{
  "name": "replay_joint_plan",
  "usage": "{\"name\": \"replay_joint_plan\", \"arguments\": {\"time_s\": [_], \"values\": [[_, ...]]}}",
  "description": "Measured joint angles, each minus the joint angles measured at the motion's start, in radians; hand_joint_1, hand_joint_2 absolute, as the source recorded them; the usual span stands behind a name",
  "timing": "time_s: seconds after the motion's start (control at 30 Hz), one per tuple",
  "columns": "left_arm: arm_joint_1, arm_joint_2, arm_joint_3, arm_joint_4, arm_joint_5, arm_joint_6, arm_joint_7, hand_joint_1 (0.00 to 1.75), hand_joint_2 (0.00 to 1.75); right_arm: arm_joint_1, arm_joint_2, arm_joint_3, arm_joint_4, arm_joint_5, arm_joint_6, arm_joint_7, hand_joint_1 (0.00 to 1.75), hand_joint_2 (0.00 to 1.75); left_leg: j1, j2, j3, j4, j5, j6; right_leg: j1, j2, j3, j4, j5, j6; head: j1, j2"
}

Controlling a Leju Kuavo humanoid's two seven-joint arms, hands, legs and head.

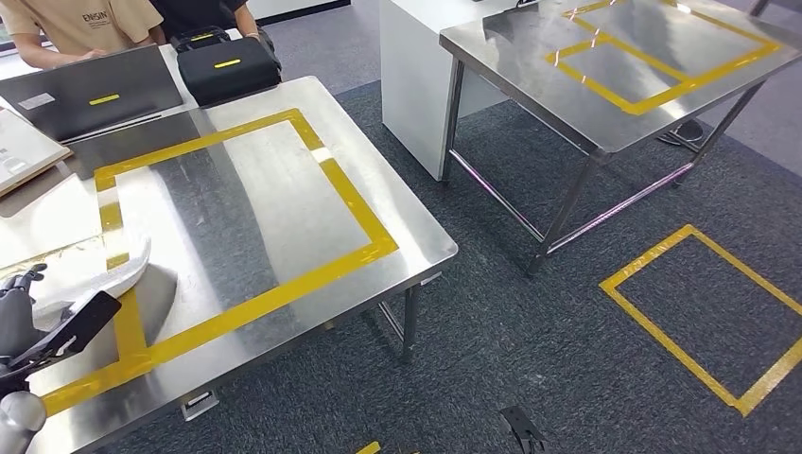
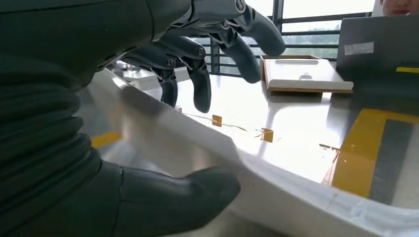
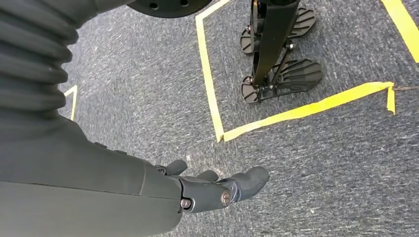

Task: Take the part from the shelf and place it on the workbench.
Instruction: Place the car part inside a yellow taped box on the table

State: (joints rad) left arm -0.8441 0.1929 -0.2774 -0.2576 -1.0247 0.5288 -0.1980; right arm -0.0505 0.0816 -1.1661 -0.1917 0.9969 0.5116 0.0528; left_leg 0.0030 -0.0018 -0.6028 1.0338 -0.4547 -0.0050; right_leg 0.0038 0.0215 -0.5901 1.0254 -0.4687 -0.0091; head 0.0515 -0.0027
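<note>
The placing step was judged to be in hand. At the lower left of the head view, the left hand (image 1: 21,317) was seen over the near corner of the workbench (image 1: 284,203), and the white part (image 1: 113,274) was beside it. In the left wrist view the thumb lay under the part (image 2: 276,182) while the darker fingers (image 2: 200,86) curved over it, but they were open and did not clamp it. Whether the part already touched the steel could not be told. The right hand (image 3: 217,190) hung over the carpet, its fingers loosely stretched and holding nothing. Next, a gentle lowering and then a drawing back of the hand would probably be called for.
</note>
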Motion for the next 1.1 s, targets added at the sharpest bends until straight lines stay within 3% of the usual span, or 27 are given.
{"name": "replay_joint_plan", "arguments": {"time_s": [0.13,0.23,0.4,0.5,0.57,0.63,0.87,1.1], "values": [[-0.012,-0.003,0.0,0.004,0.007,-0.021,0.034,0.0,0.0,0.0,0.0,0.0,0.0,0.003,0.0,-0.001,0.0,0.0,0.0,0.0,0.0,0.0,0.0,0.0,0.0,0.0,0.0,0.0,0.0,0.0,0.0,0.0],[-0.023,-0.005,0.003,0.003,0.055,0.014,-0.001,0.0,0.0,0.0,0.0,0.0,0.0,0.009,0.0,-0.006,0.0,0.0,0.0,0.0,0.0,0.0,0.0,-0.001,0.0,0.0,0.0,0.001,0.0,0.0,0.0,0.0],[-0.056,-0.006,0.07,-0.018,0.209,0.122,-0.164,0.0,0.0,0.0,0.0,0.0,0.0,0.026,0.0,-0.018,0.0,0.0,0.0,0.0,0.0,0.0,0.001,-0.001,0.0,0.0,0.0,0.001,0.0,0.0,0.0,0.0],[-0.073,-0.007,0.139,-0.067,0.361,0.15,-0.337,0.0,0.0,0.0,0.0,0.0,0.0,0.029,0.0,-0.019,0.0,0.0,0.0,0.0,0.0,0.0,0.001,-0.001,0.0,0.0,0.0,0.001,0.0,0.0,0.0,0.0],[-0.059,-0.009,0.178,-0.163,0.492,0.161,-0.446,0.0,0.0,0.0,0.0,0.0,0.0,0.029,0.0,-0.018,0.0,0.0,0.0,0.0,0.0,0.0,0.001,-0.001,0.0,0.0,0.0,0.001,0.0,0.0,0.0,0.0],[-0.016,-0.011,0.194,-0.33,0.593,0.169,-0.492,0.0,0.0,0.002,0.0,0.0,0.0,0.029,0.0,-0.014,0.0,0.0,0.0,0.0,0.0,0.0,0.0,-0.001,0.0,0.0,0.0,0.001,0.0,0.0,0.0,0.0],[0.158,-0.004,0.217,-0.841,0.734,0.173,-0.504,0.0,0.0,0.009,0.006,-0.001,0.001,0.026,0.0,-0.011,0.0,0.0,-0.003,-0.001,-0.001,0.0,-0.002,0.0,-0.001,0.0,0.0,0.0,-0.001,0.001,0.0,0.0],[0.228,0.042,0.221,-1.025,0.823,0.173,-0.504,0.0,0.0,0.011,0.014,-0.004,0.005,0.021,0.0,-0.007,0.0,0.0,-0.009,-0.002,-0.001,0.001,-0.003,0.007,-0.006,-0.003,0.002,0.0,-0.002,0.007,0.0,0.0]]}}
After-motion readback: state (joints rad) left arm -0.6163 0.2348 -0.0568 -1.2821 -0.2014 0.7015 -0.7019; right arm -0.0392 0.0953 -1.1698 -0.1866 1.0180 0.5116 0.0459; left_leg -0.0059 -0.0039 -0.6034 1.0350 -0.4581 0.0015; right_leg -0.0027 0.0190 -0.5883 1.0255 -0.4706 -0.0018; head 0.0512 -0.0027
